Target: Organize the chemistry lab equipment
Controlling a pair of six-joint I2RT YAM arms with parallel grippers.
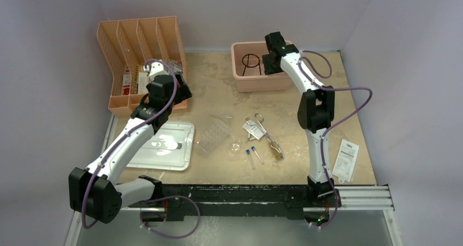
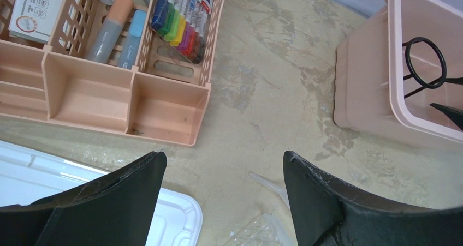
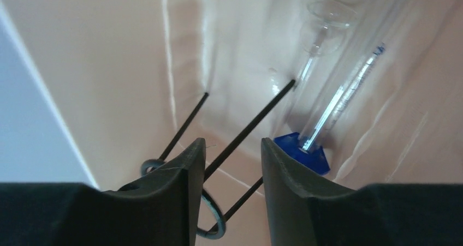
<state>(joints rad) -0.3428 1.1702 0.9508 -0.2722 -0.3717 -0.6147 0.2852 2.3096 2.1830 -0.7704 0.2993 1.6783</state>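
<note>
Partly done: the black wire ring tripod [image 1: 250, 60] and blue-based clear cylinder [image 3: 336, 101] sit in the pink bin [image 1: 256, 84] at the worktop's far edge. The right gripper [image 3: 231, 148] has its jaws parted around a tripod leg, not clamping it. The left gripper [image 2: 224, 159] is wide open and empty. Unsorted mid-worktop lie the metal tongs [image 1: 262, 127], test-tube brush [image 1: 275, 148], blue-capped clear vials [image 1: 249, 159], tiny glass dish [image 1: 235, 147] and clear plastic tray [image 1: 214, 134]. The label sheet [image 1: 346, 160] at the right edge is unreadable.
</note>
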